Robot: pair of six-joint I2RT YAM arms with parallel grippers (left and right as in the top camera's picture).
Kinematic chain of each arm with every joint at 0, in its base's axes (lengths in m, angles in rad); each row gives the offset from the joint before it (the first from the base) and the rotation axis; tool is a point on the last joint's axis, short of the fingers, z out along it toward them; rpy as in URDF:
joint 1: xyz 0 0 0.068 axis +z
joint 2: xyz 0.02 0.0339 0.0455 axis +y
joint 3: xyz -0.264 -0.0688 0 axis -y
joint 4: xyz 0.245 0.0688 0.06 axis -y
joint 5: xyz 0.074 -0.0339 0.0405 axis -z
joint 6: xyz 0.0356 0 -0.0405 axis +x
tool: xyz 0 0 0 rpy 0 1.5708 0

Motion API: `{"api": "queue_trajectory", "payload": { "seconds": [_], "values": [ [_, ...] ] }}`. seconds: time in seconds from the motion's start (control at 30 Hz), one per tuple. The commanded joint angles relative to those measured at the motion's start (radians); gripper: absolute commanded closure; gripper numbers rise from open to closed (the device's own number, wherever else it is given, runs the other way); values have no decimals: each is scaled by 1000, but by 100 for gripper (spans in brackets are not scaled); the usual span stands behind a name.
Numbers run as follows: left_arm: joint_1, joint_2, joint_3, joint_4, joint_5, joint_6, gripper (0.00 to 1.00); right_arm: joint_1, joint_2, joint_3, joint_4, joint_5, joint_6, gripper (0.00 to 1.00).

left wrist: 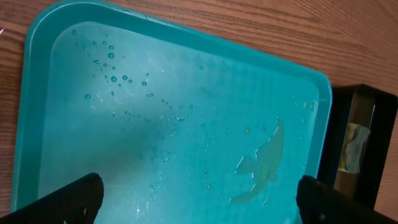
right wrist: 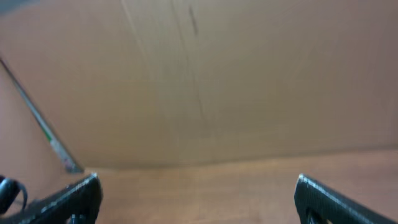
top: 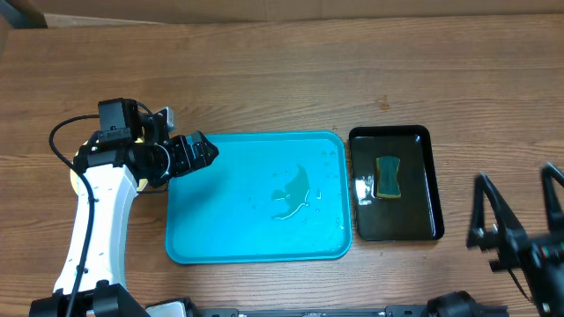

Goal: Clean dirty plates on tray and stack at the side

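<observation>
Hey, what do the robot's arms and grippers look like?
The left arm has a white link, black joints and a looping black cable. The left gripper and right gripper are black, each with two slim fingers.

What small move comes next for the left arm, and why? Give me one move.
Probably draw the left fingers back from the blue tray, away from its left edge. No plate shows on it, only drops and a puddle. The sponge lies in the black tray. The left fingers and the right fingers are open and empty, so nothing seems left to scrub.
</observation>
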Motion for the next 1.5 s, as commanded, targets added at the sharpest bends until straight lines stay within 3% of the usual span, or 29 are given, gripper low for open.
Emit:
{"api": "queue_trajectory", "payload": {
  "seconds": [0.0, 0.37, 0.53, 0.8, 1.07, 1.33, 1.47],
  "values": [
    [-2, 5, 16, -2, -3, 22, 0, -43, -86, -128, 76, 17, -42, 0],
    [-2, 5, 16, -2, -3, 22, 0, -103, -271, -664, 770, -66, -42, 0],
    [-2, 5, 16, -2, -3, 22, 0, -103, -342, -858, 922, -82, -38, 0],
    [-2, 5, 16, -2, -3, 22, 0, -104, -419, -1074, 1018, -82, -37, 0],
    [-2, 5, 16, -2, -3, 22, 0, -104, -419, -1188, 997, -81, -38, 0],
    [-2, 5, 16, -2, -3, 22, 0, -154, -419, -1187, 771, -91, -48, 0],
    [-2, 5, 16, -2, -3, 22, 0, -185, -419, -1187, 700, -142, -148, 0]
  ]
}}
